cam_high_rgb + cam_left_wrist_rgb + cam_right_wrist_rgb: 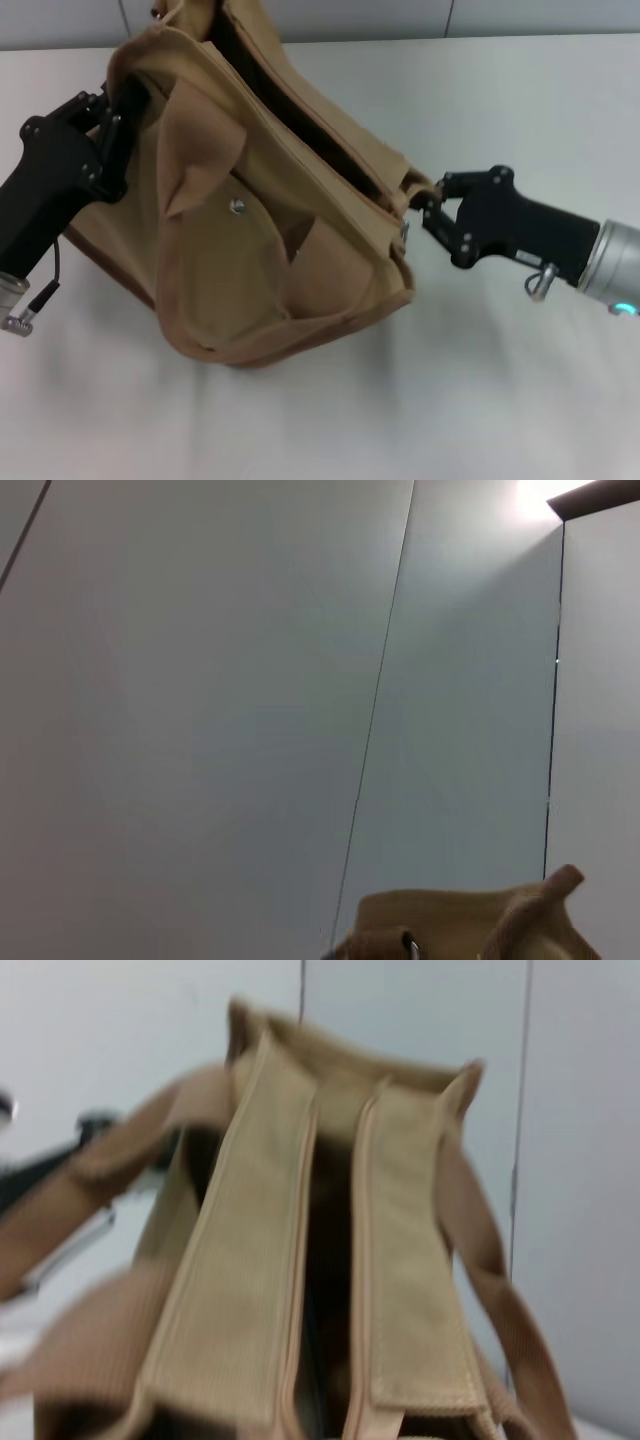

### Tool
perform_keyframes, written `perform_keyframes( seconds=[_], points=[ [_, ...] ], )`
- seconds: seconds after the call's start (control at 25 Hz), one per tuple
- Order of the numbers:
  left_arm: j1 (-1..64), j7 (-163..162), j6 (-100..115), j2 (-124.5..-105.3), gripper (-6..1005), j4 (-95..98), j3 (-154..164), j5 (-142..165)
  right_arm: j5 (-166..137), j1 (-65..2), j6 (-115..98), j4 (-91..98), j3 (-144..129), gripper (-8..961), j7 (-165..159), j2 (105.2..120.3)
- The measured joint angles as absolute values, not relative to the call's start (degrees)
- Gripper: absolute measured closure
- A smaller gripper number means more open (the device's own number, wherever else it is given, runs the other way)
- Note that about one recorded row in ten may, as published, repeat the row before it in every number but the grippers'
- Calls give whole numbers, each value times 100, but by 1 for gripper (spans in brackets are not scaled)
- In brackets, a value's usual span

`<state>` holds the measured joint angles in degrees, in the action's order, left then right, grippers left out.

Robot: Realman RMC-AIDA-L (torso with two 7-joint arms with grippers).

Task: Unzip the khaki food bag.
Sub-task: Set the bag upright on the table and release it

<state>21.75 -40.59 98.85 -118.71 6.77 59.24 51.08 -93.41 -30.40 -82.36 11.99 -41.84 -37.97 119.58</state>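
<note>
Khaki food bag (270, 250) gapes open between left gripper (115, 125) and right gripper (428, 207).

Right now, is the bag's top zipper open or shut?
Open: the khaki food bag shows a dark gap between its zipper edges in head and right wrist views.

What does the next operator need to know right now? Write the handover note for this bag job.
Left gripper: clamped on the far-left end of the khaki food bag, holding it steady.
Right gripper: at the bag's right end, fingers pinched at the end of the zipper line, where the pull seems to be.
Bag: tipped on the white table, front pocket and silver snap facing up.
Done: the top zipper is parted along its length; a dark gap shows between the two flaps in the head and right wrist views.
Left: confirm the zipper is run fully to the end, then release both grippers.
</note>
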Motion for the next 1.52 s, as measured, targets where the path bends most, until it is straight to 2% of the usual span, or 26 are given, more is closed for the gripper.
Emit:
perform_keyframes(
  seconds=[0.44,0.56,0.76,1.0,1.44,1.52],
  points=[
    [1826,-4562,9941,-11753,900,797,6454,5180,-9127,-3078,-8821,2266,-3959,890,-6028,11912],
    [1771,-4586,9953,-11586,898,879,7352,5179,-9124,-3096,-8782,2338,-3836,888,-6269,11888],
    [1864,-4540,9911,-11462,895,879,8108,5178,-9118,-3145,-8690,2343,-3752,886,-6407,11862],
    [1842,-4637,9463,-11485,892,875,7893,5160,-9125,-3143,-8675,2307,-3760,882,-6454,11859],
    [1818,-5051,9511,-11329,887,941,7636,5132,-9001,-2945,-8708,2294,-3300,876,-6817,11907],
    [1779,-5052,9706,-11260,798,962,7468,5131,-8920,-2894,-8800,2316,-3274,790,-6885,11907]
  ],
)
